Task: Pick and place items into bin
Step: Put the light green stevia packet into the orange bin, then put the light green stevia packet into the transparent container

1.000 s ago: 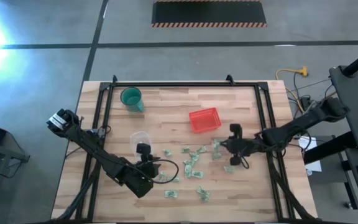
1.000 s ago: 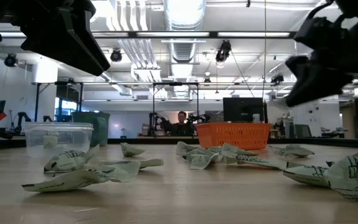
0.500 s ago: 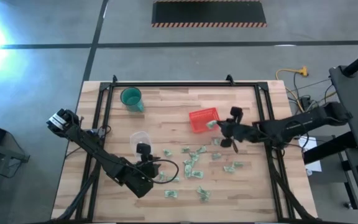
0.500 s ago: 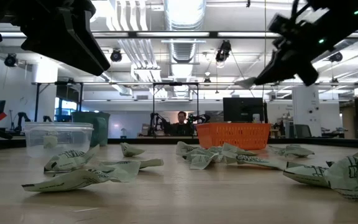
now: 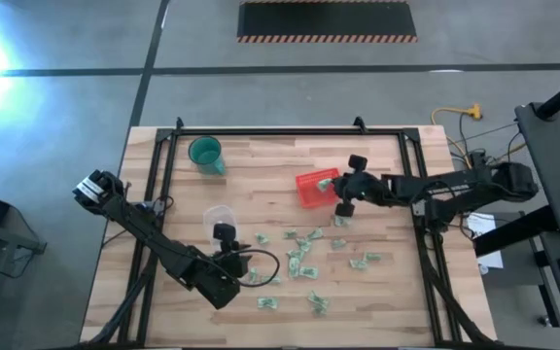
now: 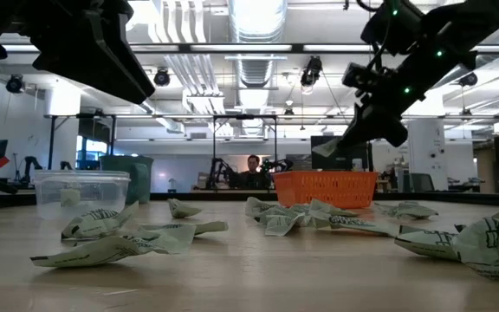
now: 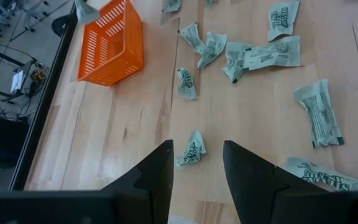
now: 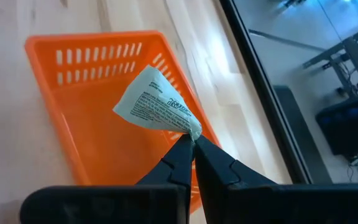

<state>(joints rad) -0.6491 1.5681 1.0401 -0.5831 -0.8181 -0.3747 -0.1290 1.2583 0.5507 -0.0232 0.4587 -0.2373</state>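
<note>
The bin, a small red-orange basket (image 5: pixel 311 192) (image 8: pixel 73 93) (image 6: pixel 323 188), stands on the table right of the middle. My right gripper (image 5: pixel 334 188) (image 8: pixel 192 149) (image 6: pixel 340 146) hangs over it, shut on one pale green item (image 8: pixel 157 102) (image 6: pixel 323 149). Several more crumpled items (image 5: pixel 304 255) (image 7: pixel 263 56) lie flat on the wood nearer the front. My left gripper (image 5: pixel 229 243) (image 7: pixel 197 163) waits open above the table at the front left, holding nothing. One item (image 7: pixel 190 149) lies on the wood just ahead of its fingertips. My right gripper pinches the item by one narrow end (image 8: pixel 188 132) between its two fingertips. The fingers come from the table's right side, slanting down. The rest of the item sticks out past the fingertips, lifted clear above the inside of the basket.
A teal cup (image 5: pixel 205 154) stands at the far left. A clear plastic tub (image 5: pixel 219 216) (image 6: pixel 81 191) sits beside my left gripper. Black rails (image 5: pixel 290 133) frame the table top. A person (image 6: pixel 252 171) sits in the room far behind the table.
My right gripper, shut on its item all along, has swung from above the scattered items near the right rail toward the table's far side. It now hangs over the basket. The left arm has kept still.
</note>
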